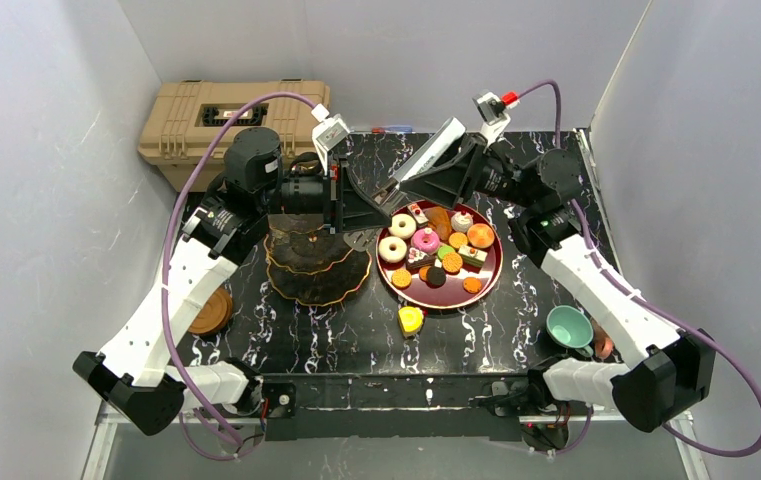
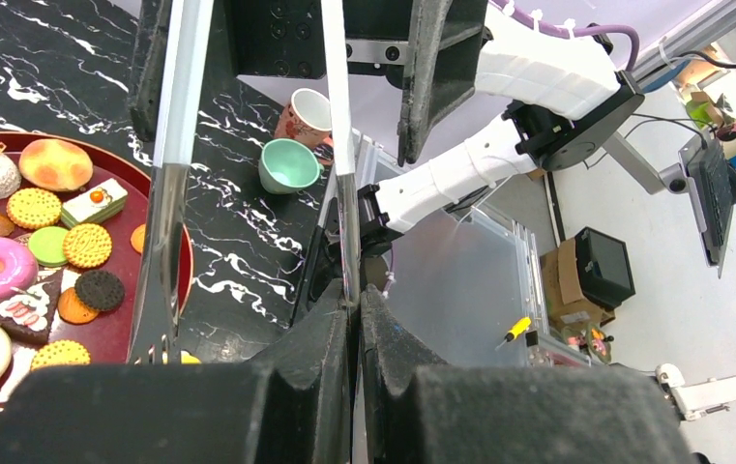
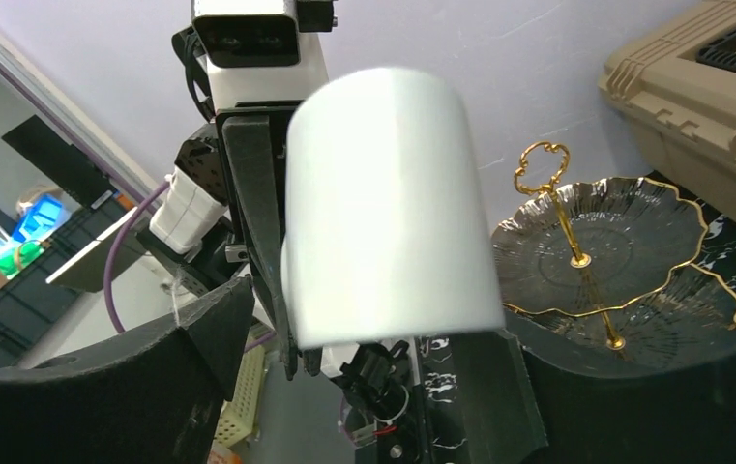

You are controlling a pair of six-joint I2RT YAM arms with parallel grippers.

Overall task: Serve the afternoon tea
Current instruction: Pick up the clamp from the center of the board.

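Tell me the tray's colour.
The tray is dark red, clearest in the top view.

No lettering, brand, number or sign can be read in any of the views. The tan case (image 1: 224, 118), at about eleven o'clock on the table in the top view, has a dark patch in the middle of its lid, too small to tell whether it bears writing. In the left wrist view, at about eight o'clock, the chocolate slice (image 2: 23, 311) carries pink and white marks that do not form letters.
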